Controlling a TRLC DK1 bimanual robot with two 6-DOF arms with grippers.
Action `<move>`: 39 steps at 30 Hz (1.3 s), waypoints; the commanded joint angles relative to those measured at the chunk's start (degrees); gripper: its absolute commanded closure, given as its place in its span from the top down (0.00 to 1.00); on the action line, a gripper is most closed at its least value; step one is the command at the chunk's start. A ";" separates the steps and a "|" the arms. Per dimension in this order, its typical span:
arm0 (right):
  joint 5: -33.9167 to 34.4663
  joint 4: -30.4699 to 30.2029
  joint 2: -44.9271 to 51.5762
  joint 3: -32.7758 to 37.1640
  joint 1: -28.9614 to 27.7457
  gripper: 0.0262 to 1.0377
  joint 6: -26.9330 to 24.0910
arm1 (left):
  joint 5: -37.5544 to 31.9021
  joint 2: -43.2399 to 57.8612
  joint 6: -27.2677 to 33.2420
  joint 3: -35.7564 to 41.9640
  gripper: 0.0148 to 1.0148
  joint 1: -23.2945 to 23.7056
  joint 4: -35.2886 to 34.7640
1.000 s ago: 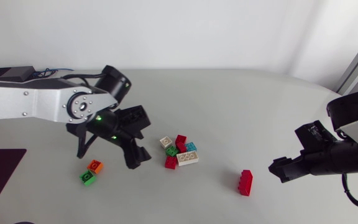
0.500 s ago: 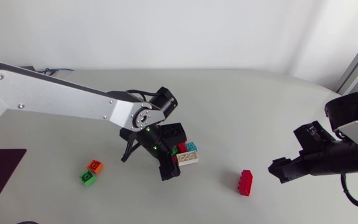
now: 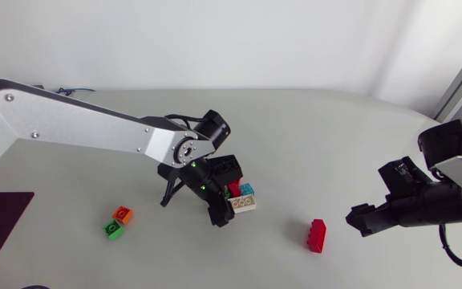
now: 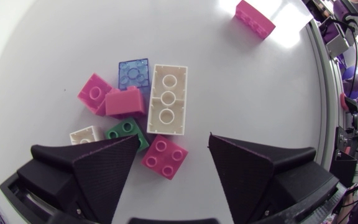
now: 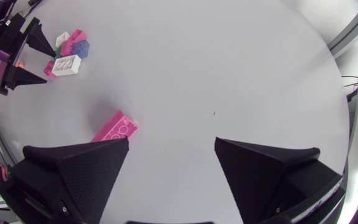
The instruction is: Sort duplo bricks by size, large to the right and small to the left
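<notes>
Head view: my left arm comes in from the left with its wrist tipped down, so the left gripper hangs over the near edge of the brick pile. An orange brick and a green one lie well to the left. A long red brick lies to the right, near my parked right arm.

Left wrist view: the fingers stand wide apart, holding nothing. The small red brick sits between them, touched by neither. It lies skewed, hard against a small green brick and just short of the long white brick. I'd turn the wrist to square the fingers on its flat sides, then go straight down, keeping the finger by the green brick clear of it.

Right wrist view: the right gripper is spread open and empty, with the long red brick ahead of it, beside one finger
</notes>
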 commanded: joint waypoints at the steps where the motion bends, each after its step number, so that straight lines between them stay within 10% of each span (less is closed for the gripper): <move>1: 0.41 -0.94 0.03 -0.27 0.18 0.96 0.99 | -0.40 1.65 -1.05 -3.33 0.72 0.60 -0.01; 8: 0.41 -1.47 -0.58 0.00 0.00 0.96 0.90 | -0.84 0.07 0.36 -8.52 0.53 4.12 0.87; 20: 0.32 -1.99 -1.20 0.26 0.18 0.96 1.07 | -1.37 -5.82 6.42 -20.21 0.53 12.21 2.36; 33: 0.05 -2.17 -1.82 -0.09 0.53 0.96 1.42 | -1.10 -21.72 18.64 -33.04 0.53 32.07 -1.33; 34: 0.05 -2.17 -1.90 -0.18 0.53 0.96 1.42 | -1.10 -23.57 19.17 -33.39 0.56 33.12 -1.94; 36: -0.03 -2.17 -1.99 -0.27 0.62 0.96 1.51 | -0.93 -26.56 19.17 -33.57 0.96 34.00 -2.65; 39: -0.03 -2.17 -2.34 -0.27 1.50 0.96 2.30 | -0.49 -28.67 17.76 -32.69 0.98 32.51 -2.65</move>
